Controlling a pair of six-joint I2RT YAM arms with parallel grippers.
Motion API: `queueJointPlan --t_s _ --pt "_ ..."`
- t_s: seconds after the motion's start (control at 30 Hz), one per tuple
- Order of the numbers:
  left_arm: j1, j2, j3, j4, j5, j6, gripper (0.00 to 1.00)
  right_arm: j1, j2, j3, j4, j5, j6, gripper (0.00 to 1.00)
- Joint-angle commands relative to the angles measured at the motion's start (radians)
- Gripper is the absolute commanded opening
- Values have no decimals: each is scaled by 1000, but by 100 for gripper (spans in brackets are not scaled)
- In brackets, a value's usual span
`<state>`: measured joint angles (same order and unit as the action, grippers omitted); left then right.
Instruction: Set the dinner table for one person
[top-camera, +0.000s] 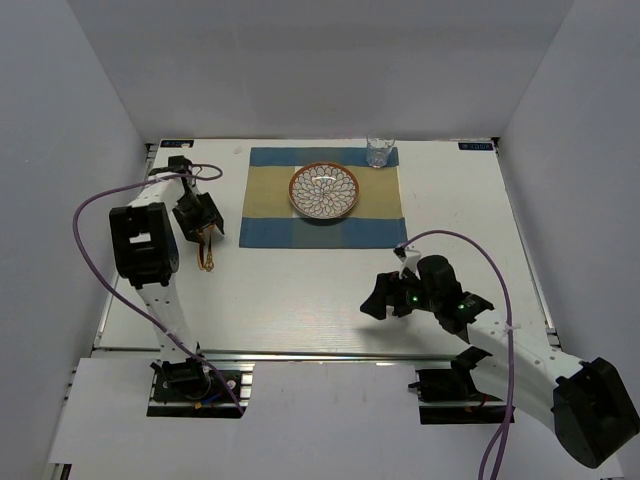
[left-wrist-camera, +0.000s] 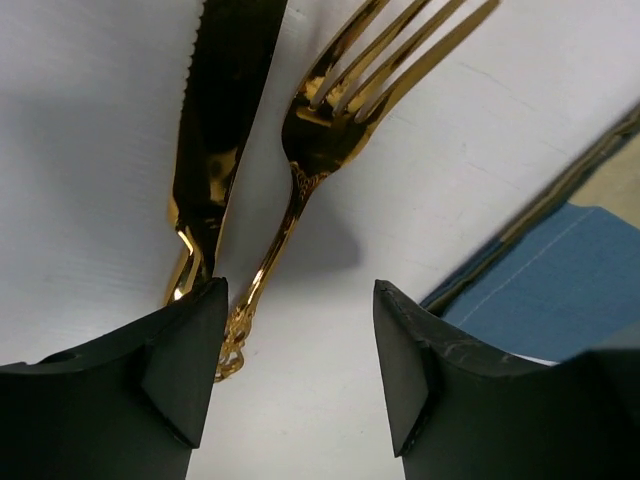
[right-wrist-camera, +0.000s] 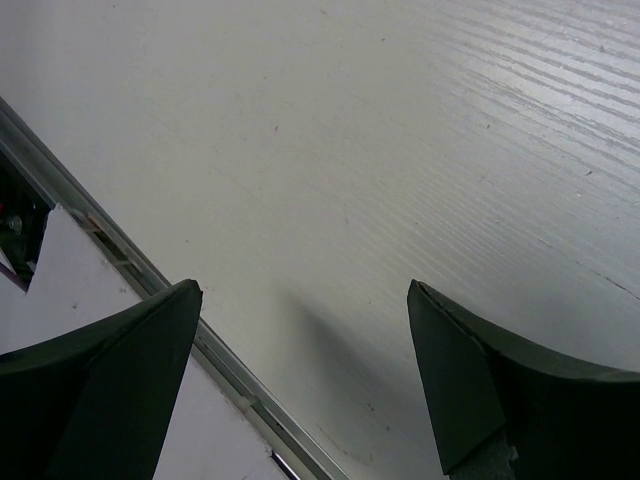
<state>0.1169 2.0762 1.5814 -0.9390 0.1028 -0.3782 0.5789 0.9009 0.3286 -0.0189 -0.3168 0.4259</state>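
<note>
White surface (top-camera: 300, 290) under both arms: at its left the left hand (left-wrist-camera: 298, 292) hangs wide open, empty, astride a gold fork (left-wrist-camera: 320, 130), knife (left-wrist-camera: 215, 100) just beside it. Close now and it may snag both or slip off the thin handle. Right hand (right-wrist-camera: 300, 310) gapes empty by the near rail (top-camera: 320, 353).

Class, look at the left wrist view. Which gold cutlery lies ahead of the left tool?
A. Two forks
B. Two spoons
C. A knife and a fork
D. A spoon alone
C: a serrated knife and a fork lie side by side on the table, just beyond the open left tool.
</note>
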Motion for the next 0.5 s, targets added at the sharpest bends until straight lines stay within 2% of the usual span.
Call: queueJointPlan --t_s 0.0,0.23,0.47 --pt "-5 -2 31 2 44 24 70 12 7 18 45 -5 -18 89" --pt "-23 25 6 16 31 27 61 13 27 7 71 -7 -10 89" --pt "-33 56 2 2 -20 25 39 18 21 6 71 4 -10 89"
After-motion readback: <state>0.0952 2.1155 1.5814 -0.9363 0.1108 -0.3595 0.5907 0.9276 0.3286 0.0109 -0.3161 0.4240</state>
